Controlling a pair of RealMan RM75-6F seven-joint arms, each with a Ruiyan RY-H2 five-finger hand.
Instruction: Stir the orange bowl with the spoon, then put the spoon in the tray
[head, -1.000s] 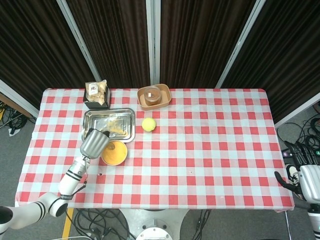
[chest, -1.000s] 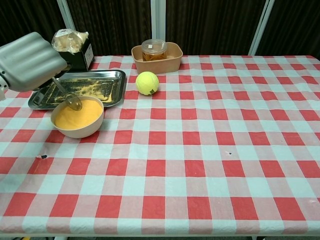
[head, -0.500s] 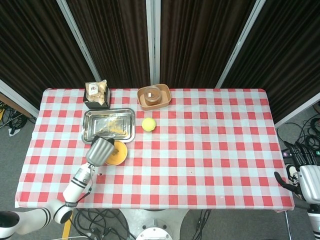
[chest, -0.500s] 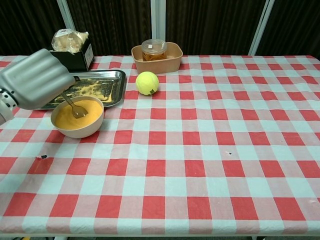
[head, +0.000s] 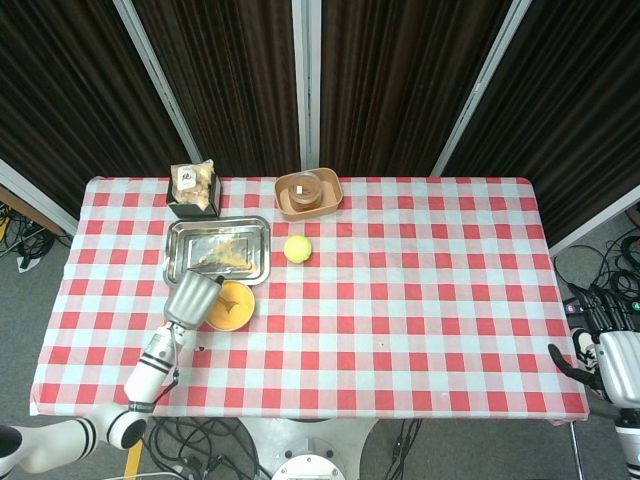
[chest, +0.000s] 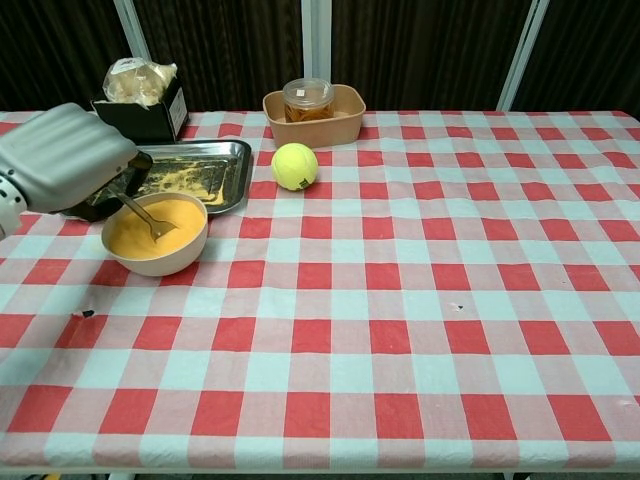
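Note:
The orange bowl (chest: 155, 238) (head: 231, 306) sits on the checked cloth just in front of the metal tray (chest: 222, 153) (head: 255, 232), which is smeared with yellow crumbs. My left hand (chest: 65, 157) (head: 191, 297) hovers at the bowl's left rim and holds the spoon (chest: 146, 217), whose tip dips into the orange contents. My right hand (head: 612, 365) hangs off the table's right edge, away from everything; its fingers are not clear to me.
A yellow tennis ball (chest: 294, 166) lies right of the tray. Behind it a tan basket (chest: 340, 105) holds a lidded jar (chest: 307, 98). A black box with a bagged snack (chest: 144, 90) stands behind the tray.
My left hand swung toward the bowl's front, then back left, moving the spoon through the orange contents. The right hand stayed still.

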